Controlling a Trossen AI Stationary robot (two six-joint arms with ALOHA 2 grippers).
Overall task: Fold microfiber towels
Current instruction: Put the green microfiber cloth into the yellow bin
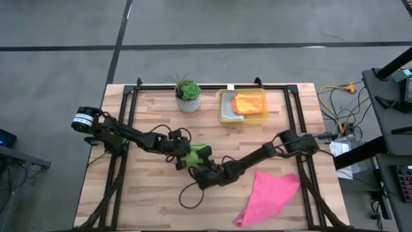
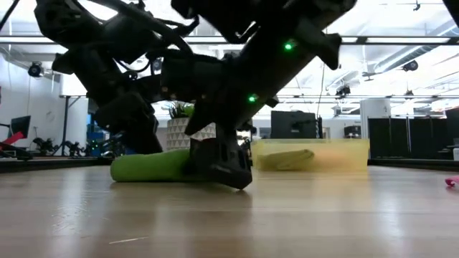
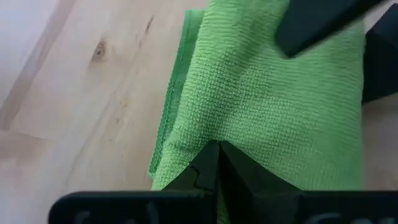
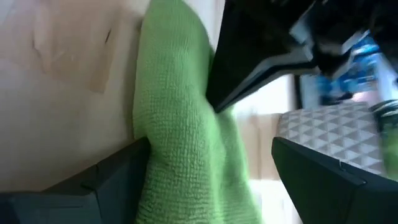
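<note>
While clamped on the folded green microfiber towel (image 1: 196, 153), left gripper (image 1: 183, 156); right gripper (image 1: 201, 173) spread wide around its end.

Folded bright green microfiber towel (image 4: 177, 124) running down the centre of the frame on a pale wooden desk (image 4: 56, 68), right claw (image 4: 211, 180) spread wide at the bottom astride it, dark left claw (image 4: 214, 102) touching it at centre right, white faceted planter (image 4: 336, 130) at right
</note>
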